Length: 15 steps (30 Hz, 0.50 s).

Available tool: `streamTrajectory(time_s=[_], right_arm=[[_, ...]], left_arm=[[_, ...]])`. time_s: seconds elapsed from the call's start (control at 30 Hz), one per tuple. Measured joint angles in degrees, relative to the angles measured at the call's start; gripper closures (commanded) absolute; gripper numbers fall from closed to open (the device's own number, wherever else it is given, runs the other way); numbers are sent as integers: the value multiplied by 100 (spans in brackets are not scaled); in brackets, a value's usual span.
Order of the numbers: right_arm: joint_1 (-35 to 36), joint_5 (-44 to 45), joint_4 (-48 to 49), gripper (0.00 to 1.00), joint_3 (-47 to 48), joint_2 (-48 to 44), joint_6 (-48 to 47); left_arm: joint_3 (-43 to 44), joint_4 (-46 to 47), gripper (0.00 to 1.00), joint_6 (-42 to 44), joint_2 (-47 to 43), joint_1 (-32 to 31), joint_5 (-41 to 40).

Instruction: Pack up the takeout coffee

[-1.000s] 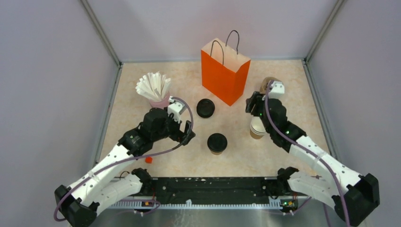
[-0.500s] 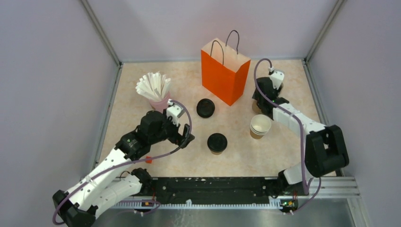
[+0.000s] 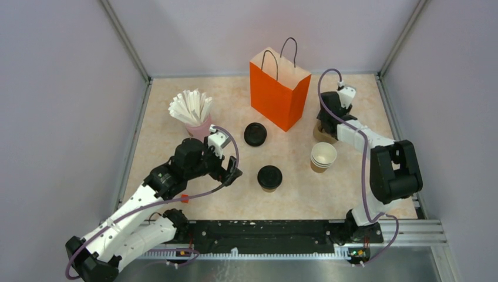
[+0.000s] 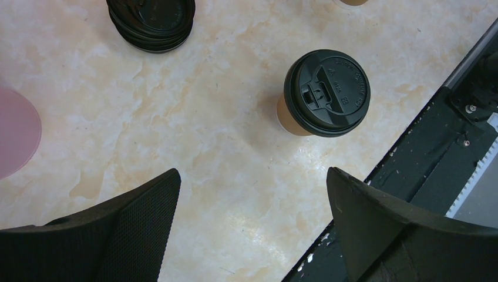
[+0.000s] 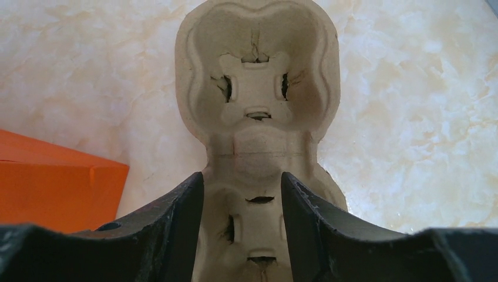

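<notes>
The takeout coffee [image 3: 269, 177], a brown paper cup with a black lid, stands upright near the table's middle; the left wrist view shows it [image 4: 326, 93] ahead and to the right of my fingers. My left gripper [image 3: 230, 170] [image 4: 252, 176] hangs wide open just left of it, holding nothing. At the back right, my right gripper [image 3: 325, 120] [image 5: 242, 179] is low over a pulp cup carrier [image 5: 255, 88] [image 3: 322, 134]. Its jaws stand apart over the carrier's near well, and no squeeze on the pulp shows. The orange bag [image 3: 279, 97] stands open at the back centre.
A stack of black lids [image 3: 255, 134] [image 4: 151, 20] lies behind the coffee. Lidless brown cups [image 3: 323, 156] are stacked right of it. A pink cup of white sticks [image 3: 191, 108] stands back left. A small red bit [image 3: 184, 198] lies near the left arm. The bag's corner [image 5: 53, 182] sits left of the right fingers.
My right arm swung from beside the stacked cups to the back and came down over the pulp carrier. The left gripper shifted only slightly. The coffee has not moved.
</notes>
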Motion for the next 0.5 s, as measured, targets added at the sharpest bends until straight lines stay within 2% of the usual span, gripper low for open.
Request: streamTrajectory(time_s=[0.5], right_arm=[[-52, -2, -96, 46, 278, 0, -199]], left_arm=[[0, 0, 1, 2, 2, -2, 0]])
